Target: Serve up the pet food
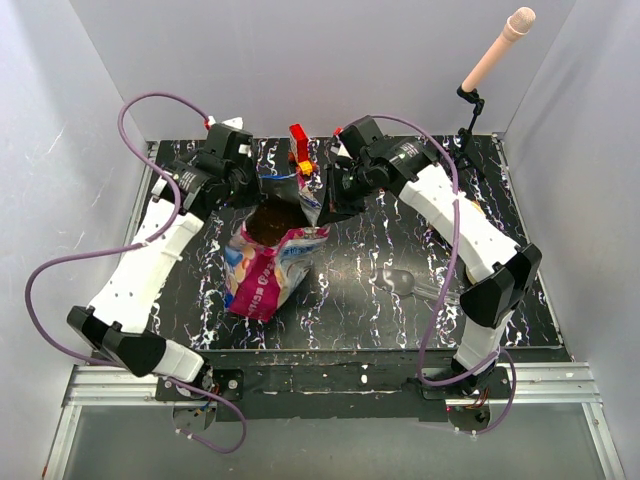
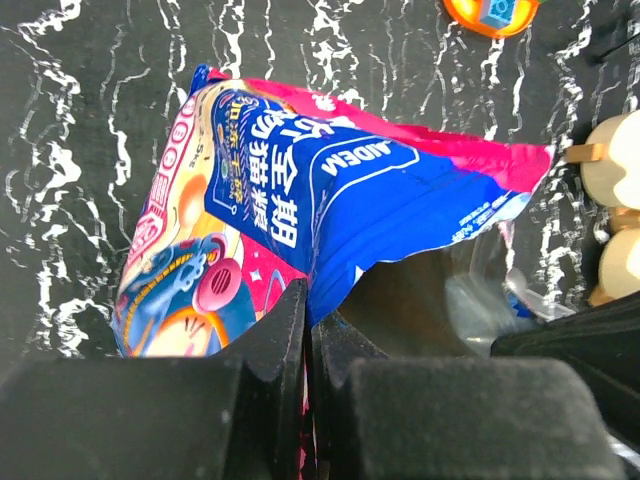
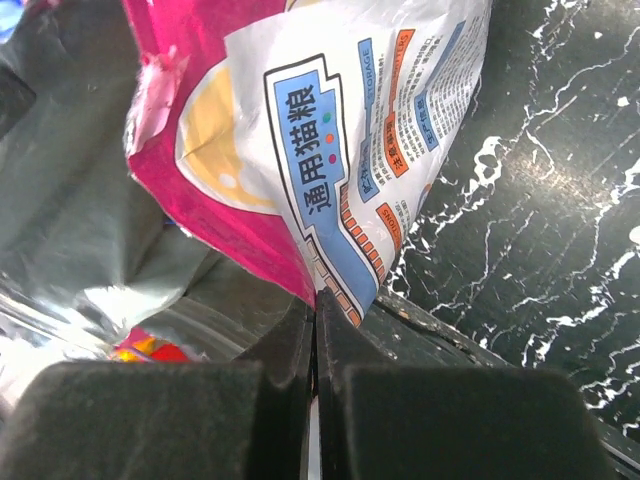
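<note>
Pet food (image 1: 276, 222) shows as a dark-brown mass in the open mouth of the bag (image 1: 262, 278), which rests on the black marbled table (image 1: 400, 225) between your two arms. Your left gripper (image 2: 307, 335) is pinched tight on one edge of that mouth — the right gripper (image 3: 315, 325) is clamped on the opposite edge. Near your right arm lies a scoop.
</note>
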Action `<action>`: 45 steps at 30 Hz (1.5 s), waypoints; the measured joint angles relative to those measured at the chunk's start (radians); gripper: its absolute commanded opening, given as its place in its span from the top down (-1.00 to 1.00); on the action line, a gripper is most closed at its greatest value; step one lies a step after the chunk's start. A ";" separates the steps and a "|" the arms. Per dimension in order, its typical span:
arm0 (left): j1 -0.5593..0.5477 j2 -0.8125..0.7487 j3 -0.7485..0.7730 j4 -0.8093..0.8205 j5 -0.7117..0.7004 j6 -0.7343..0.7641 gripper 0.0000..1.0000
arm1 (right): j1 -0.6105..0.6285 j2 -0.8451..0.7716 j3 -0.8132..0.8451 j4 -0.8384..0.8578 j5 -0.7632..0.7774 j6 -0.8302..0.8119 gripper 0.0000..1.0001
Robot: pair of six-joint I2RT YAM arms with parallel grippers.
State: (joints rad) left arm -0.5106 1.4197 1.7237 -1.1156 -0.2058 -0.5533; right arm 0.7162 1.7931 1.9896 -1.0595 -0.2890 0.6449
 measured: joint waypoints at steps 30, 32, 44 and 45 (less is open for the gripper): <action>0.018 0.056 0.081 -0.160 0.025 0.142 0.77 | 0.030 -0.064 -0.021 0.019 0.022 -0.130 0.97; 0.017 0.062 0.085 -0.156 0.020 0.153 0.98 | 0.031 -0.062 -0.020 0.024 0.017 -0.121 0.97; 0.014 0.266 0.460 -0.357 -0.298 0.221 1.00 | 0.047 0.202 0.325 0.146 -0.138 0.106 0.97; 0.014 0.288 0.511 -0.364 -0.312 0.244 1.00 | 0.047 0.206 0.323 0.178 -0.151 0.132 0.97</action>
State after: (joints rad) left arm -0.4965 1.7073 2.2345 -1.4796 -0.5179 -0.3092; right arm 0.7635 1.9987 2.3127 -0.8814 -0.4397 0.7773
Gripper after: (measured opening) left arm 0.009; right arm 0.023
